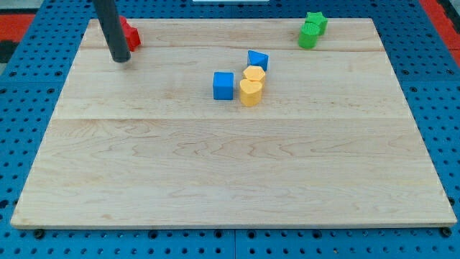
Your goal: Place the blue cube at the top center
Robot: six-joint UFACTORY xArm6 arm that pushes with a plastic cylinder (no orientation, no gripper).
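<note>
The tool is a single dark rod with no jaws to part or close; the tool's tip (121,59) rests on the wooden desk (230,173) at its far left, clamped on nothing. Just right of the rod, touching or nearly touching it and partly hidden behind it, sit two red blocks (130,34) whose shapes cannot be made out.

Counted outward: two red blocks, two blue blocks, two yellow blocks, two green blocks. The blue cube (223,85) stands well right of the tip, near the desk's middle and slightly toward the far side, square-faced, upright and with clean edges. Just beside it on the right, the yellow heart block (250,92) touches a second yellow block (254,74) behind it. The other blue block (257,60), turned at an angle, lies just beyond that. At the far right, the green block (308,35) and the green star block (315,21) sit together.
</note>
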